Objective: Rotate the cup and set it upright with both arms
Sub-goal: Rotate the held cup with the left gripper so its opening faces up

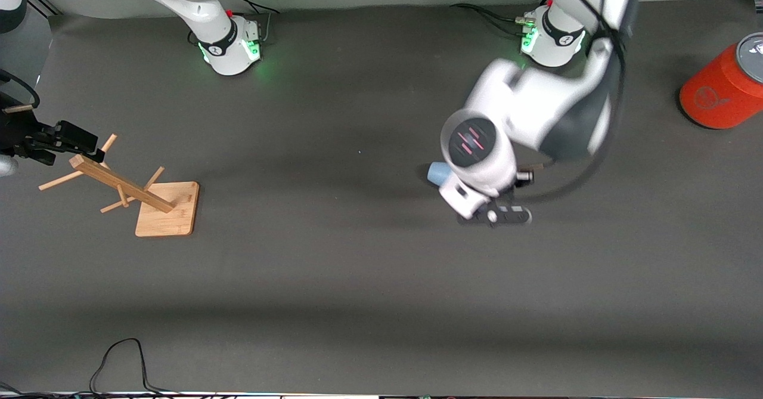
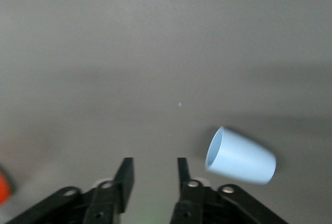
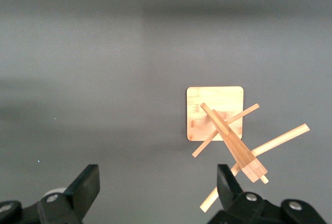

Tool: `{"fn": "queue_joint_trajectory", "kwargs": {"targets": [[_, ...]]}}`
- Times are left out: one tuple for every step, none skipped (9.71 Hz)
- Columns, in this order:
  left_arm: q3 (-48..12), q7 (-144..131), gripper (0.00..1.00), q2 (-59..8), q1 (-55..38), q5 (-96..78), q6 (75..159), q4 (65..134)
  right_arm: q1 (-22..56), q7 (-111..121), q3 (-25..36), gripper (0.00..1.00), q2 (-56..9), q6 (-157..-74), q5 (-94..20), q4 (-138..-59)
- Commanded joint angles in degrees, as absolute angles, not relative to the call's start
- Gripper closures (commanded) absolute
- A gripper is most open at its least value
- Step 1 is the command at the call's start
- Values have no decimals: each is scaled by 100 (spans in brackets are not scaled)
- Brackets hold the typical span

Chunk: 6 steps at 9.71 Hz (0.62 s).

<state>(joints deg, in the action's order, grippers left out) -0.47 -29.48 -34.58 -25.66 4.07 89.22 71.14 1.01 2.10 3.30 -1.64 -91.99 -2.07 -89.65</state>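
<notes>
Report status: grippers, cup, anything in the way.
Left gripper fingers apart, empty, beside the cup. Right gripper open, waiting above the wooden rack. Cup on its side. Nothing in the way.

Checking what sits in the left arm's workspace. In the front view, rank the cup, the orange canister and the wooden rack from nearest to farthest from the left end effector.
1. The cup, lying on its side right beside the left end effector.
2. The orange canister, at the left arm's end of the table.
3. The wooden rack, toward the right arm's end.

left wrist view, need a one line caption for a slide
Left gripper, fingers parted and empty, hovers beside the pale blue cup lying on its side on the grey table.
</notes>
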Motion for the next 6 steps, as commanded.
{"fn": "queue_joint_trajectory", "kwargs": {"targets": [[-132, -2979, 0, -3253, -2145, -297, 9927, 8134, 167, 369, 387, 0, -88, -9246, -132, -9035], [-132, -2979, 0, -3113, -2136, -516, 10332, 8600, 176, 378, 387, 0, -97, -9237, -123, -9035], [-132, -2979, 0, -2981, -2127, -736, 10719, 9048, 176, 387, 387, 0, -97, -9237, -123, -9044], [-132, -3006, 0, -2779, -2110, -1130, 11105, 9531, 176, 395, 378, 0, -97, -9237, -123, -9044], [-97, -3006, 0, -2560, -2066, -1734, 11492, 10049, 176, 396, 387, 0, -97, -9229, -123, -9044], [-114, -2954, 0, -2358, -1909, -2123, 11888, 10585, 176, 404, 387, 0, -97, -9220, -123, -9053]]}}
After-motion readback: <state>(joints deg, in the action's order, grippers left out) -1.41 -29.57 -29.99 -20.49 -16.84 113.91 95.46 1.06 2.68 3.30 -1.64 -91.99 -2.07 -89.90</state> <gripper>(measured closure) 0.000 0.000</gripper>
